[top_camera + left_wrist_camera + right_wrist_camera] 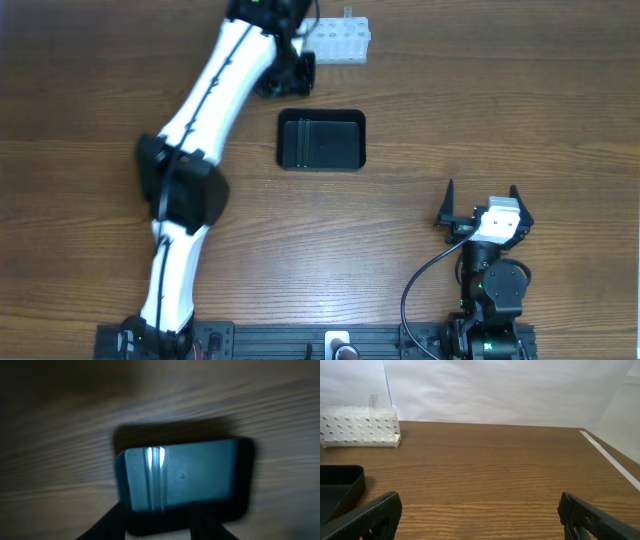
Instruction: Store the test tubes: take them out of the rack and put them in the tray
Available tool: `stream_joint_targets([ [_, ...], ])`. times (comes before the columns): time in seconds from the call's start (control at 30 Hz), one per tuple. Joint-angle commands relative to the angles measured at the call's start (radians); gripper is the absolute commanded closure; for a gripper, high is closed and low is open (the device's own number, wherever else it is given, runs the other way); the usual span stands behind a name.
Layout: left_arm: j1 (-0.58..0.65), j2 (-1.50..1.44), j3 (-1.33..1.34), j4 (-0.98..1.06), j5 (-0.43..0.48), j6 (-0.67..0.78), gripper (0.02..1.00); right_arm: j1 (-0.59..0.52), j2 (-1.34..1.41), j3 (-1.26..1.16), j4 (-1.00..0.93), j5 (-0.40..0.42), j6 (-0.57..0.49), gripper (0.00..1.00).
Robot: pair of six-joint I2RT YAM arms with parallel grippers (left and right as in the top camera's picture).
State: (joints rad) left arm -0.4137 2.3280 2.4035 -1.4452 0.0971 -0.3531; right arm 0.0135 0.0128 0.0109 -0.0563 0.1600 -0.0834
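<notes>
- The left arm stretched far up the wooden counter. The left jaws hung over the shallow black plastic tray, spread apart and released, with nothing visible between them.
- Directly beneath and just ahead of the left jaws, two clear test tubes lay flat on the tray floor, crosswise and nearer one short wall. Lying inside the walls, they probably could not roll off onto the counter.
- The white perforated plastic rack stood near the left jaws, just beyond the tray's far side. This likely kept each carry short.
- One upright tube stood in the rack, its top above the holes. That left it open to a pinch from above, so the task looked unfinished.
- The right jaws were wide apart and empty, low over bare counter. The tray and the rack sat well ahead of them and off to one side, which probably left the left arm free room.
</notes>
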Motion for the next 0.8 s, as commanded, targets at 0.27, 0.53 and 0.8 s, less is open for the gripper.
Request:
stream_joint_targets([
  [0.27, 0.158, -0.462, -0.159, 0.114, -0.098, -0.003, 0.439, -0.006, -0.008, -0.005, -0.004, 0.003, 0.000, 0.009],
  [0.53, 0.241, -0.967, -0.908, 0.593, -0.101, -0.002, 0.020, -0.006, -0.008, -0.005, -0.004, 0.003, 0.000, 0.007],
  [0.8, 0.266, -1.440, -1.555, 1.002, -0.185, 0.000, 0.023, -0.006, -0.008, -0.005, -0.004, 0.003, 0.000, 0.007],
])
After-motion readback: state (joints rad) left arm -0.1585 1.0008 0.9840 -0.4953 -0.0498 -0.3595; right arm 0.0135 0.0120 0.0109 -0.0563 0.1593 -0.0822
